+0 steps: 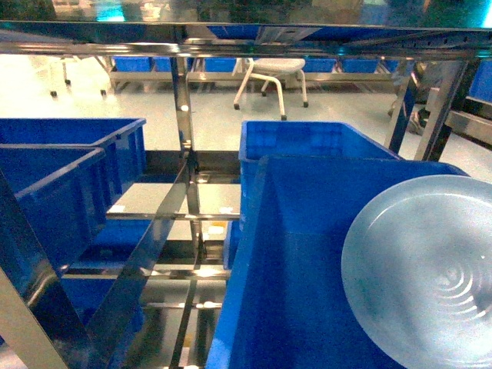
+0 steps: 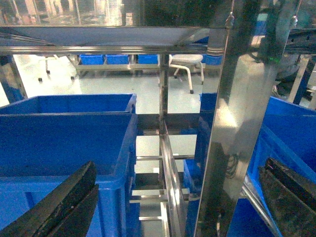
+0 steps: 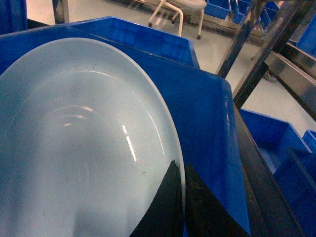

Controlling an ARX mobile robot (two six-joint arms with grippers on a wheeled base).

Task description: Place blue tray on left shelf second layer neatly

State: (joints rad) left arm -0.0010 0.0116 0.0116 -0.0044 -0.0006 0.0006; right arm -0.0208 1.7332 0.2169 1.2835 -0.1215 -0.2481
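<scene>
pale blue tray (image 3: pixel 74 148) rim pinched by right gripper (image 3: pixel 183 207), wrist view only.

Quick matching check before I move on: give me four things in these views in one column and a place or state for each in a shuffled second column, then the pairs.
1. blue tray
2. white stool
3. left gripper
4. near right crate

A. jaws apart, nothing between them
B. on the floor behind the rack
C. rim pinched by the right gripper
D. deep, dark blue, under the tray

Pairs: 1-C, 2-B, 3-A, 4-D
</scene>
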